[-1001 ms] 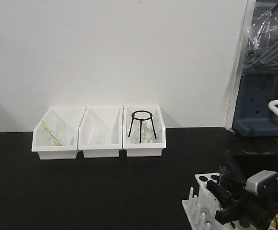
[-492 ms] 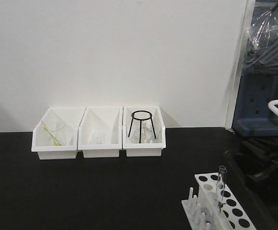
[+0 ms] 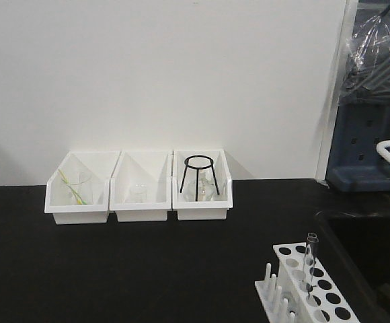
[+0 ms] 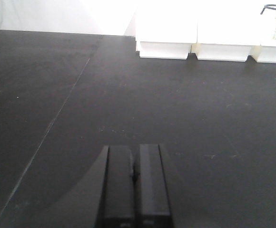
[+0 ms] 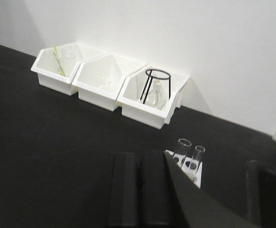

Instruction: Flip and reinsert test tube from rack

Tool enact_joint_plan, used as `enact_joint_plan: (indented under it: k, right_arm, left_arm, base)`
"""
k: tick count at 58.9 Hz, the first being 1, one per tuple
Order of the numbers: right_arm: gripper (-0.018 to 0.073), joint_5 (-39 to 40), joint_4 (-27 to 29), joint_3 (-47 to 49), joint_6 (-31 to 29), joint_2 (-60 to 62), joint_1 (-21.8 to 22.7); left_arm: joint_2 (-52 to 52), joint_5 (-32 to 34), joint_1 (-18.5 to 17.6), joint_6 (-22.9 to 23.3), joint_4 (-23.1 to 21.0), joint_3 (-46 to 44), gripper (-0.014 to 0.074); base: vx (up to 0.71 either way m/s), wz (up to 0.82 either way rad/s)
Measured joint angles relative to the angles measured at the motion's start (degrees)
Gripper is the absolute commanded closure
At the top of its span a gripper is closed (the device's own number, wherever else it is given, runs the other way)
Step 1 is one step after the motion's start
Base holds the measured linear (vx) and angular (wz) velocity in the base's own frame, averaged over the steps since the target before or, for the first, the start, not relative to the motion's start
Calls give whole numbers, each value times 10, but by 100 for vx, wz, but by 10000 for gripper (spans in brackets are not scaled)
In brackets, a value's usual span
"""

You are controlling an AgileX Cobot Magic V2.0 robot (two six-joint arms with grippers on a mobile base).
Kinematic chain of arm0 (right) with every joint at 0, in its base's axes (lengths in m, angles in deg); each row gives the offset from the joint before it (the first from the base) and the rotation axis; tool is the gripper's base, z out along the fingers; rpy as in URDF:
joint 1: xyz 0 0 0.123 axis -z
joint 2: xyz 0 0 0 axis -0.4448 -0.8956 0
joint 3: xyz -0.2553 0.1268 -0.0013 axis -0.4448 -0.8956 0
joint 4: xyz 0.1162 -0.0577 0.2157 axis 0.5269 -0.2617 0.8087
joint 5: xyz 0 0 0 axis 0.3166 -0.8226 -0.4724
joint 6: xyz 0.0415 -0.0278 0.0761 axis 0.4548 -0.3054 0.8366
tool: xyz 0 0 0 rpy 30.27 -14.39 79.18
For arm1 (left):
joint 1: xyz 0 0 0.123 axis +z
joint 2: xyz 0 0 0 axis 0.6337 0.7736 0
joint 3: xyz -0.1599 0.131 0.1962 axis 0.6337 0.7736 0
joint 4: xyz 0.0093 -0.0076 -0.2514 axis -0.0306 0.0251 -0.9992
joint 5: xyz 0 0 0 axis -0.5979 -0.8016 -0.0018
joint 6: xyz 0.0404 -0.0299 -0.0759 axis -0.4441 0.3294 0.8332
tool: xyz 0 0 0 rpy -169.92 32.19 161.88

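Seen whole from front only: test tube (image 3: 310, 256) upright in rack (image 3: 284, 268), near right corner of table (image 3: 148, 269). In wrist views, left gripper (image 4: 134, 152) and right gripper (image 5: 138, 159) both pressed together, empty.

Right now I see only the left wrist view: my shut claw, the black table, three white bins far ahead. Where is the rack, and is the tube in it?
Observer: In the front view, the rack stands on the near right part of the table, with the test tube upright in one hole.
Operator: Does the right claw hold something?
Observer: No. The right wrist view shows the right claw shut on nothing, apart from the tube.
Operator: What is inside the leftmost bin?
Observer: The front view shows a thin yellow-green rod leaning in the leftmost bin.
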Motion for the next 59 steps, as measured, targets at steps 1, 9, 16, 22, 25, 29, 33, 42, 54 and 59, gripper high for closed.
enact_joint_plan:
  k: [1, 9, 16, 22, 25, 29, 33, 42, 54, 59]
  right_arm:
    - [571, 0, 0, -1, 0, 4, 0]
    - [571, 1, -2, -2, 1, 35, 0]
    - [571, 2, -3, -2, 1, 42, 0]
    - [571, 2, -5, -2, 2, 42, 0]
    - [571, 2, -7, -2, 2, 42, 0]
    - [571, -3, -11, -2, 2, 44, 0]
    - [571, -9, -8, -2, 6, 53, 0]
    - [571, -22, 93, -52, -47, 91, 0]
    - [571, -76, 290, -161, -114, 179, 0]
    - [571, -95, 329, -190, -124, 210, 0]
  left_arm:
    - [0, 0, 0, 0, 0, 0, 603]
    - [0, 0, 0, 0, 0, 0, 603]
    - [0, 0, 0, 0, 0, 0, 603]
    - [0, 0, 0, 0, 0, 0, 603]
    - [0, 0, 0, 0, 0, 0, 603]
    - [0, 0, 0, 0, 0, 0, 603]
    - [0, 0, 0, 0, 0, 0, 603]
    - [0, 0, 0, 0, 0, 0, 603]
    - [0, 0, 0, 0, 0, 0, 603]
    - [0, 0, 0, 0, 0, 0, 603]
  base:
    - [0, 0]
    - [0, 0]
    - [0, 0]
    - [0, 0]
    - [0, 0]
    - [0, 0]
    - [0, 0]
    - [0, 0]
    - [0, 0]
    - [0, 0]
